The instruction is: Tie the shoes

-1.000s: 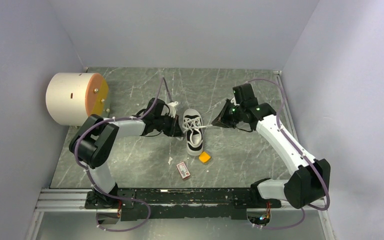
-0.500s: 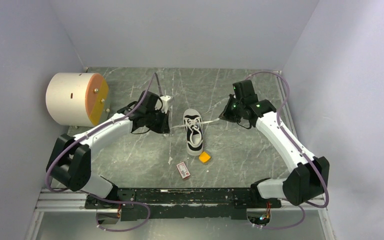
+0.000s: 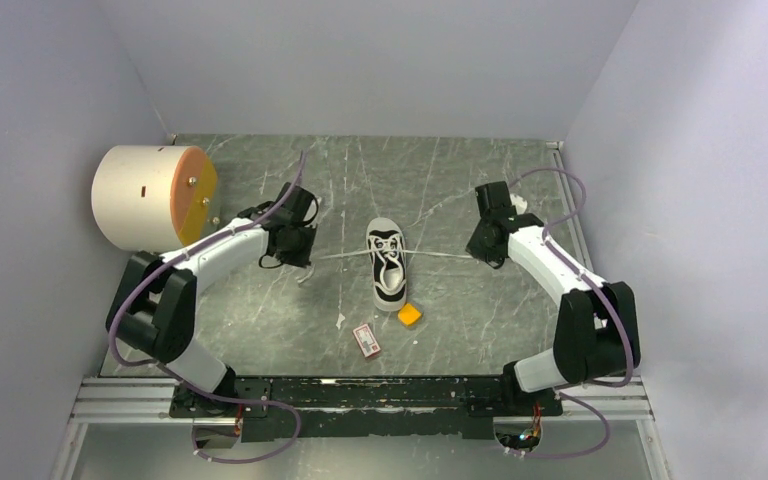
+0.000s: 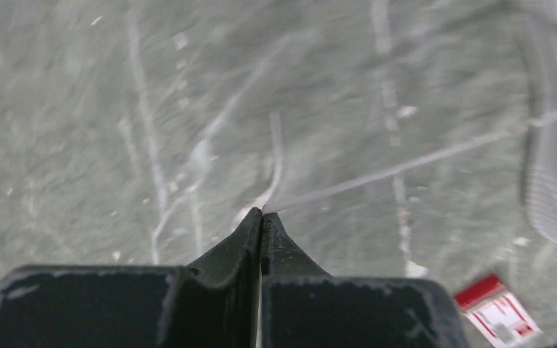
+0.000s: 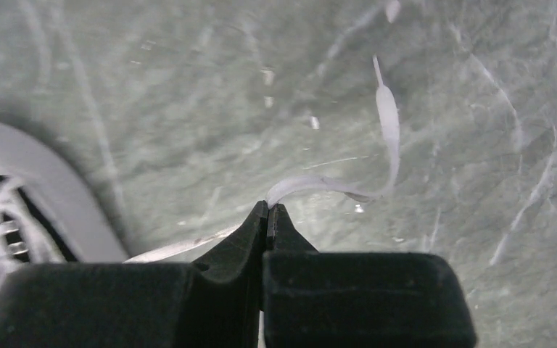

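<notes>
Sneaker (image 3: 388, 262), centre of table (image 3: 260, 310), toe far: its laces (image 3: 345, 255) stretch taut left and right, one end pinched in the closed left gripper (image 4: 262, 217), the other in the closed right gripper (image 5: 269, 210), seemingly to cinch a knot; orange block (image 3: 410, 315) beside heel.

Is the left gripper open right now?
No, the left wrist view shows the left gripper closed tight on the end of a taut white lace.
</notes>
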### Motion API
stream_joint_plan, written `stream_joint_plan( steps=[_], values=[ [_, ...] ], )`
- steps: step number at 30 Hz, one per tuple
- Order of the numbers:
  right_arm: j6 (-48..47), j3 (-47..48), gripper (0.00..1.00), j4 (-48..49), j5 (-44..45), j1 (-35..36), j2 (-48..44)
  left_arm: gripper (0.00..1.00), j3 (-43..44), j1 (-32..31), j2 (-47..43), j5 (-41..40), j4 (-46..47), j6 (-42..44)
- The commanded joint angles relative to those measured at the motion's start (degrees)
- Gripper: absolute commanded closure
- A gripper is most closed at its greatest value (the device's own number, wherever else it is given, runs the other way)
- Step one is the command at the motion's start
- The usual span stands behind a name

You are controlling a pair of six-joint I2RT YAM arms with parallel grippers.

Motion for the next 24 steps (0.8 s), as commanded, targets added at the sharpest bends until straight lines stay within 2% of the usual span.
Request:
stream_joint_plan(
  steps=[1, 5, 14, 17, 20, 21, 24],
  values=[
    [-5.9, -6.0, 1.0, 11.2, -1.9, -3.6, 1.2, 0.95, -2.9, 3.6, 1.7, -8.3, -1.6, -3.3],
    [-7.2, -7.3, 1.0, 16.1, -3.1, -5.4, 4.4, 0.95, -2.7, 4.8, 4.1, -10.9, -2.7, -3.7],
    [-7.7, -8.0, 1.0, 17.5, -5.2, -6.7, 6.5, 0.95, -6.6, 5.2, 1.7, -12.4, -2.6, -4.5],
    [-9.6, -7.7, 1.0, 17.7, -8.8, -6.7, 6.2, 0.95, -6.8, 5.1, 0.8, -6.4, -0.9, -0.8],
    [-11.2, -6.8, 1.0, 17.0, -12.0, -6.7, 6.3, 0.95, -3.3, 5.1, 0.8, -0.3, -1.9, 2.7],
    [-11.5, -6.6, 1.0, 16.6, -12.3, -6.6, 6.3, 0.87, -2.1, 5.0, 0.6, -0.4, -2.8, 2.8],
    [-11.6, -7.2, 1.0, 16.4, -14.7, -6.7, 5.8, 0.47, -1.3, 4.9, -3.4, -0.5, -1.6, 3.5]
  ],
)
